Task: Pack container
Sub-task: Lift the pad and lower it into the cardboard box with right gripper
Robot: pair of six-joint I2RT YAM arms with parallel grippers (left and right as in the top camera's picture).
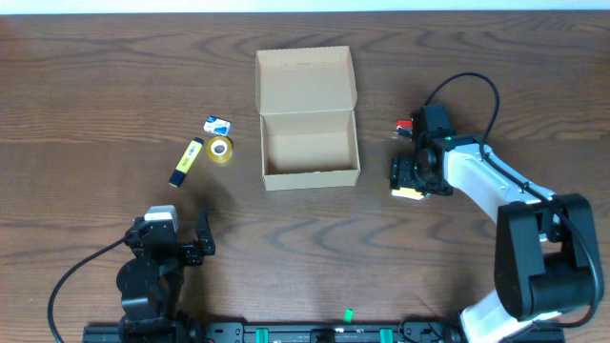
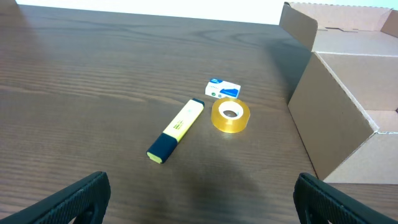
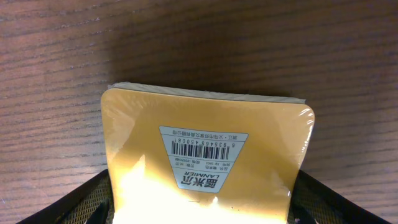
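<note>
The container (image 1: 311,177), a tan cardboard box with its flap lid open toward the far side, stands at the table's middle and also shows in the left wrist view (image 2: 336,112). It looks empty. My right gripper (image 1: 412,181) is to its right, low over the table, with its fingers (image 3: 202,202) against both sides of a flat yellow wrapped pack (image 3: 205,149) with a barcode label; a corner shows overhead (image 1: 408,193). My left gripper (image 1: 173,238) is open and empty (image 2: 199,199) at the near left, apart from everything.
Left of the container lie a yellow highlighter with a dark cap (image 1: 186,162) (image 2: 177,129), a roll of clear tape (image 1: 220,150) (image 2: 230,116) and a small blue-and-white box (image 1: 217,125) (image 2: 222,88). A small red item (image 1: 404,125) lies beside the right arm.
</note>
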